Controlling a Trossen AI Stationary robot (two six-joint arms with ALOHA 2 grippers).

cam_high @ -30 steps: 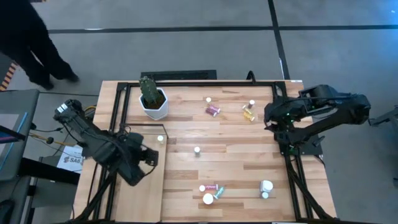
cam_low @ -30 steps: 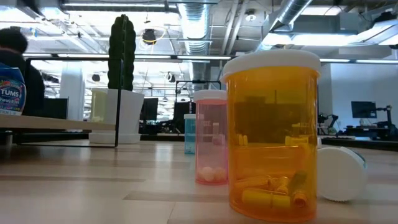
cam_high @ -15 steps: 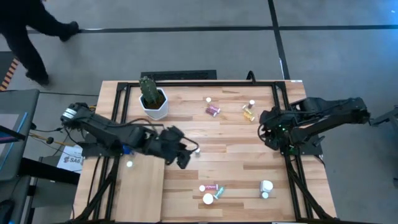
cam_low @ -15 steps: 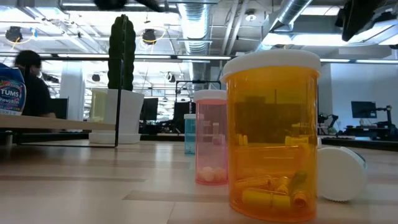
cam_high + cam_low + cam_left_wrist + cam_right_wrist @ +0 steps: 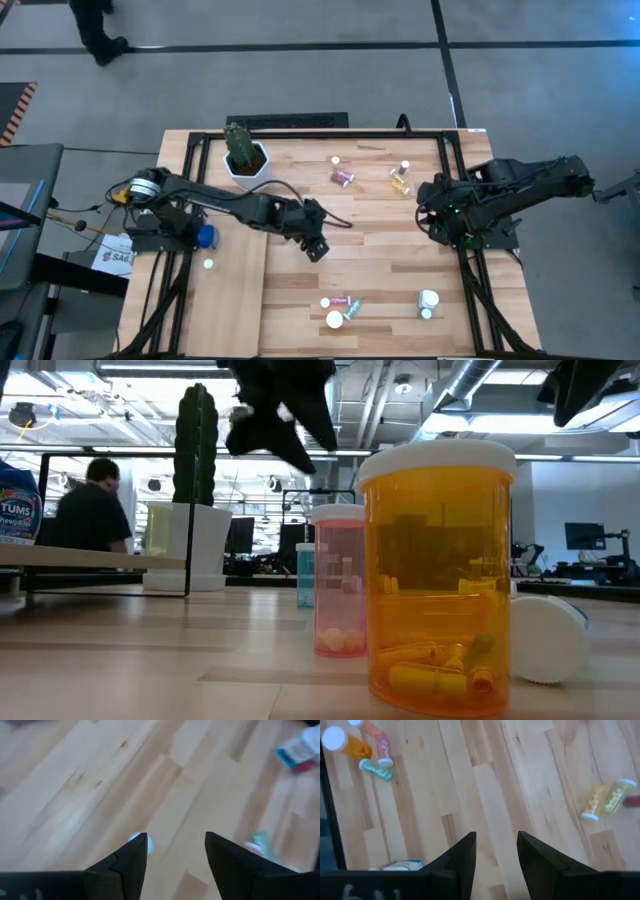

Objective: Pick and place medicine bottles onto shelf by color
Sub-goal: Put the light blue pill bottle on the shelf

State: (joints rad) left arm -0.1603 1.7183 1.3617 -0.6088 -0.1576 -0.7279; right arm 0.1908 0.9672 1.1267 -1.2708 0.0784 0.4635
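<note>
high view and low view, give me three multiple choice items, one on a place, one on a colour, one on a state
1. Where is the left end effector?
A. over the table's middle
B. over the plant pot
C. off the table

2. What colour is the bottle nearest the low camera?
A. green
B. amber
C. blue

3. How do the left end effector's fingers stand?
A. shut on a bottle
B. open, empty
C. shut, empty

Answers: 1 A, the high view shows it mid-table. 2 B, its body is orange-amber. 3 B, bare wood shows between them.

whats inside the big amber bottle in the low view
Through the amber bottle wall, yellow-orange capsules lie heaped at the bottom; the upper part looks empty. Its white cap hides anything at the very top.
</note>
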